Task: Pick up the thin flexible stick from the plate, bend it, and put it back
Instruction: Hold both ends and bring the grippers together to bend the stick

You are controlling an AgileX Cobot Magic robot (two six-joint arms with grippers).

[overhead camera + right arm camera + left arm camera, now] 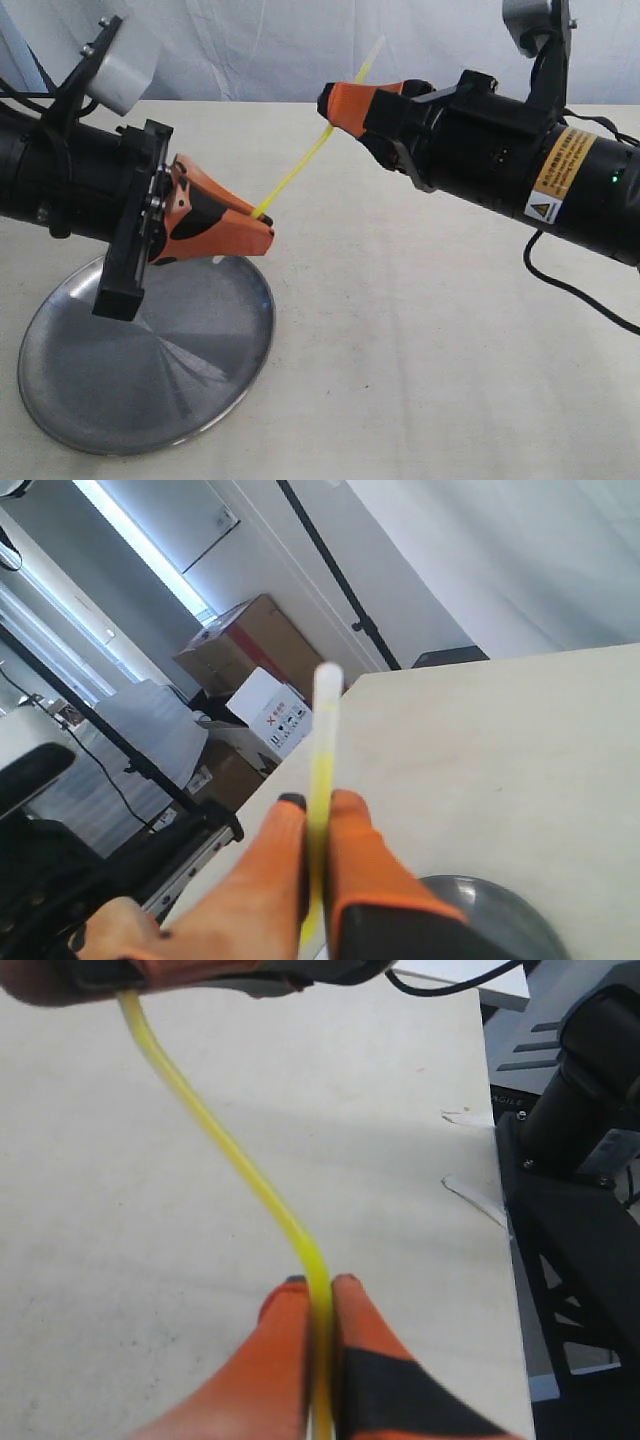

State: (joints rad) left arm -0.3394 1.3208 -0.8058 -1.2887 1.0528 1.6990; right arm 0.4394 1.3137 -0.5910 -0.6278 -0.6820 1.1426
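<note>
The thin yellow-green stick (300,168) hangs in the air, stretched between both grippers and gently curved. My left gripper (268,228) is shut on its lower end, above the far rim of the silver plate (120,390). My right gripper (327,104) is shut on the upper part, and a whitish tip (375,50) sticks out past it. In the left wrist view the stick (235,1160) bows from my left gripper (318,1282) up to the other one. The right wrist view shows the stick (322,740) between shut fingers (350,830), with the plate (500,920) below.
The plate lies on a pale tabletop (430,330) at the front left. A black cable (580,290) trails from the right arm. Cardboard boxes (260,645) and a metal stand (150,770) lie beyond the table edge.
</note>
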